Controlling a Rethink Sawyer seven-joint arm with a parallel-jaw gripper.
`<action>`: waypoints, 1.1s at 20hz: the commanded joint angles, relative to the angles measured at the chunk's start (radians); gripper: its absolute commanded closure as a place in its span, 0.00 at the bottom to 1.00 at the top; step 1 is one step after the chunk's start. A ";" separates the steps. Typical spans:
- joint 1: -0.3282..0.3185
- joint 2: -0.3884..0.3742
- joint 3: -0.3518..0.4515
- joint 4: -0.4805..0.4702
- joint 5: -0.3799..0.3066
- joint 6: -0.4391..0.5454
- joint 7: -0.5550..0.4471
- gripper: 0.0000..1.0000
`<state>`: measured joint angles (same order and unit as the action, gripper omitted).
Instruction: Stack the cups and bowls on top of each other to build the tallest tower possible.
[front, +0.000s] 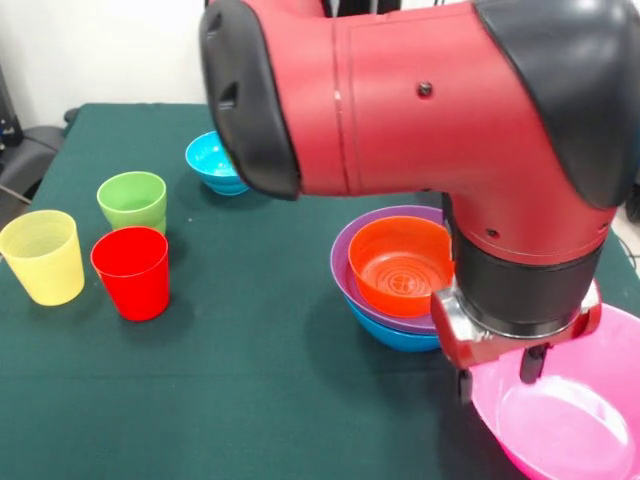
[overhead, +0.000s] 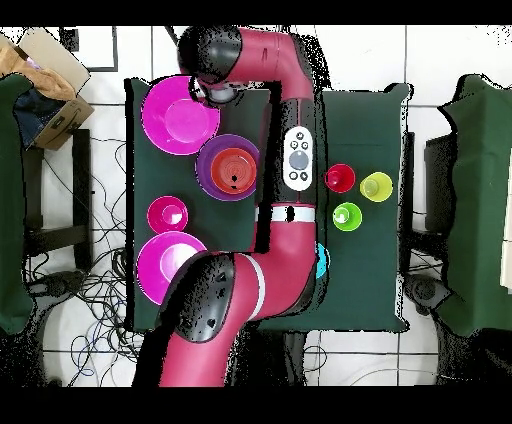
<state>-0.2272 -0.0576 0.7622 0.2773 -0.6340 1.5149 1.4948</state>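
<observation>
My gripper (front: 497, 376) hangs over the near rim of a large pink bowl (front: 560, 425) at the table's front right. It is open: one finger (front: 533, 365) is above the inside of the bowl and the other is outside the rim. Just behind it is the tower: an orange bowl (front: 400, 265) in a purple bowl (front: 345, 262) in a blue bowl (front: 400, 338). The yellow cup (front: 43, 257), red cup (front: 131, 272) and green cup (front: 132, 200) stand upright at the left. A cyan bowl (front: 213, 160) sits behind them. In the overhead view my wrist hides the gripper beside that pink bowl (overhead: 175, 115).
The overhead view shows a small crimson bowl (overhead: 166, 214) and a second large pink bowl (overhead: 158, 265) along the same side of the green table (overhead: 360, 120). My arm spans the table's middle. A cardboard box (overhead: 50, 70) lies off the table.
</observation>
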 joint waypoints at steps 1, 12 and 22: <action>0.008 0.037 0.069 0.000 -0.117 0.089 -0.101 0.00; -0.029 0.033 -0.045 0.149 -0.037 -0.218 -0.129 0.00; -0.017 0.062 -0.036 0.113 -0.048 -0.138 -0.103 0.00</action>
<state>-0.2452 -0.0516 0.7430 0.3157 -0.6410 1.3068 1.4948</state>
